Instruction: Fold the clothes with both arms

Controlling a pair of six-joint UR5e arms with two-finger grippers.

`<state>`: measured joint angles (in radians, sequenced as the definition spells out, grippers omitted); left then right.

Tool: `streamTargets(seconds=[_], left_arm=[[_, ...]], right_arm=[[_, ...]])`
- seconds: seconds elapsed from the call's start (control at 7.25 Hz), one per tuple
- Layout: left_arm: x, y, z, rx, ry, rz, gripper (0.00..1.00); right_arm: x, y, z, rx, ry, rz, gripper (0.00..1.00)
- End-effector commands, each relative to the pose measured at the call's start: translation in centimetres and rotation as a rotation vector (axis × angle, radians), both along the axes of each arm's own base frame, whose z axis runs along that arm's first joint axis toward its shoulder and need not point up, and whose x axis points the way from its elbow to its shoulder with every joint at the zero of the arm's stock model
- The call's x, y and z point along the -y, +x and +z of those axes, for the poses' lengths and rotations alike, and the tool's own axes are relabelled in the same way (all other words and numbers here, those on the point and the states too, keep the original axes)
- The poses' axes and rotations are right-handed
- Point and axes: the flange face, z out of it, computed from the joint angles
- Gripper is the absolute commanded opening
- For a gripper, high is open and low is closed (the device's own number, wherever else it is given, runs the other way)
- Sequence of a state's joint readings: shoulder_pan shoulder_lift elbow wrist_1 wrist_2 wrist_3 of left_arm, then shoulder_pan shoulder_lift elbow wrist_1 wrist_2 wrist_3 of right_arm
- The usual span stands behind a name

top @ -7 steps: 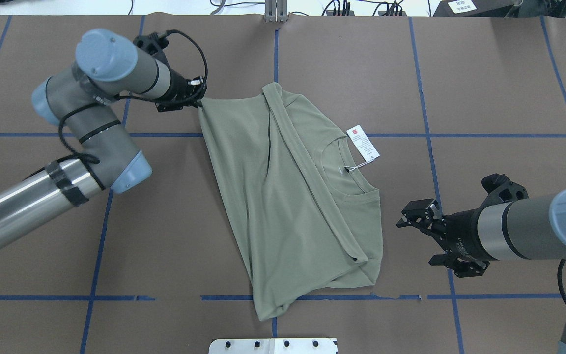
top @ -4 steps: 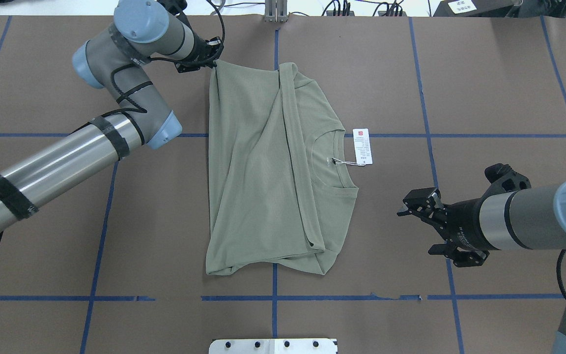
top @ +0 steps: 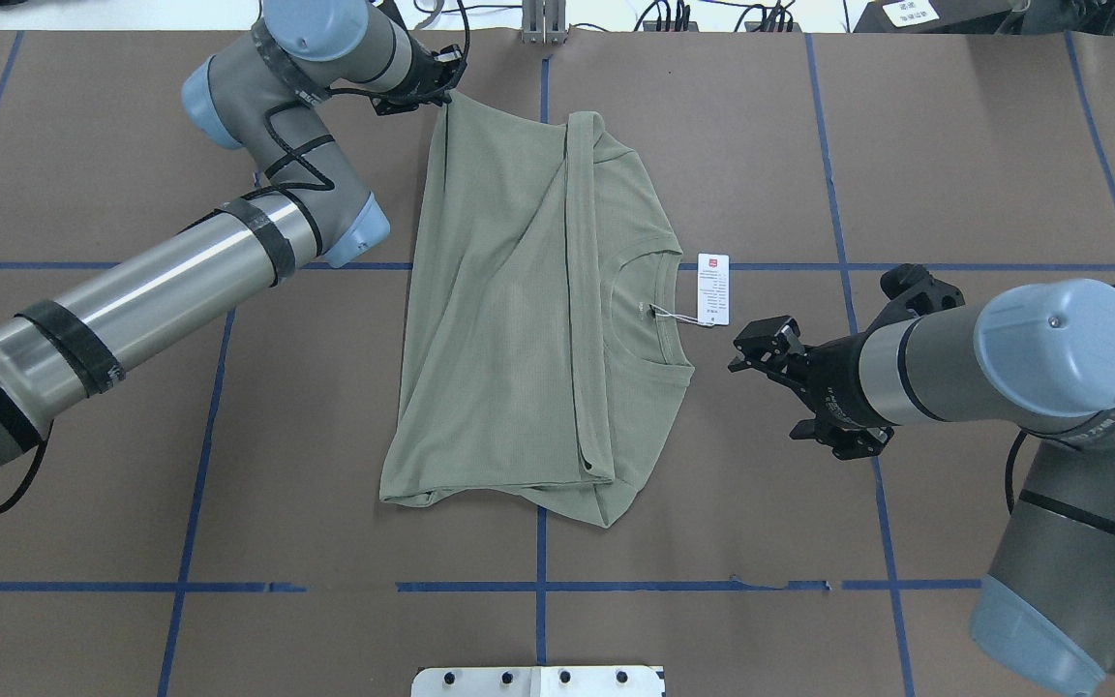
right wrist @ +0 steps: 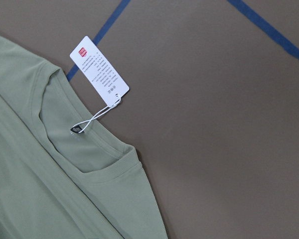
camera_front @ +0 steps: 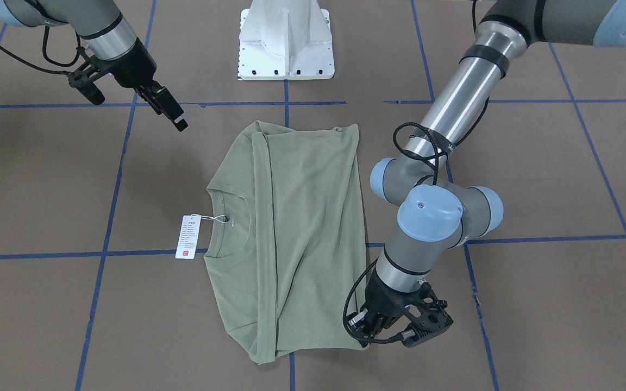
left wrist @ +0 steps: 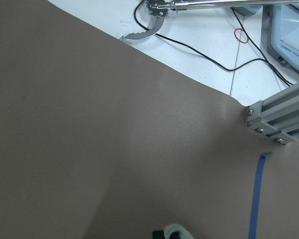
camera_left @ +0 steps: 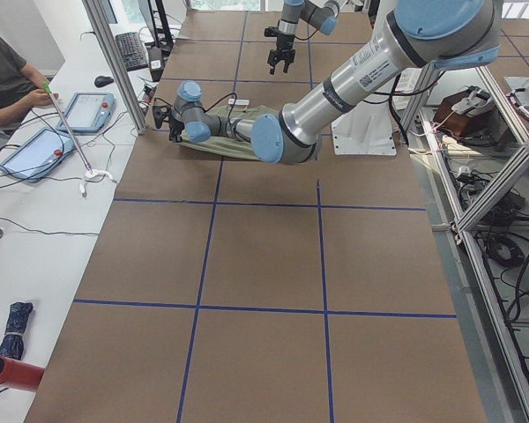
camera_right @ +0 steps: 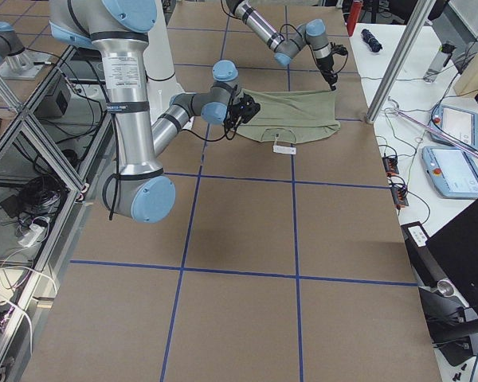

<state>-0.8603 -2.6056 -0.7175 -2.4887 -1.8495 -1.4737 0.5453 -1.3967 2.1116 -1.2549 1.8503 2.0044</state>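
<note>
Brown table [left wrist: 89, 124] fills most of the view, its far edge running diagonally from top left down to the right. Beyond the edge is a white surface [left wrist: 204, 30] with black cables [left wrist: 209, 52], a red loop [left wrist: 240, 36], a metal claw tool [left wrist: 154, 17] and the corner of a grey device [left wrist: 289, 25]. An aluminium frame post [left wrist: 284, 117] sits at the table edge. A blue tape strip [left wrist: 256, 199] lies just below it. A bit of green shirt [left wrist: 175, 231] shows at the bottom edge.

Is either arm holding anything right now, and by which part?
Left gripper grips the shirt by its far corner, away from the collar; right gripper is open, holding nothing.
</note>
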Motion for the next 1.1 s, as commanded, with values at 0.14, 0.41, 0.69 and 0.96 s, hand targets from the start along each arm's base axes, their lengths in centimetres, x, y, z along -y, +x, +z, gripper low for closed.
streamTargets(seconds=[0.14, 0.41, 0.69, 0.96], left_arm=[[-8.1, -7.5, 3.0, -0.104, 0.036, 0.117, 0.58], [-11.0, -9.9, 3.8, -0.129, 0.052, 0.133, 0.59], [-11.4, -10.2, 5.6, -0.118, 0.034, 0.139, 0.6], [-11.4, -10.1, 5.7, -0.117, 0.032, 0.138, 0.6]], right_arm=[[2.0, -7.3, -6.1, -0.076, 0.102, -0.107, 1.0], [0.1, -12.5, -6.0, -0.133, 0.271, -0.277, 1.0], [-1.1, -15.3, -5.3, -0.208, 0.561, -0.532, 0.88], [-1.6, -16.6, -6.9, -0.311, 0.836, -0.714, 0.72]])
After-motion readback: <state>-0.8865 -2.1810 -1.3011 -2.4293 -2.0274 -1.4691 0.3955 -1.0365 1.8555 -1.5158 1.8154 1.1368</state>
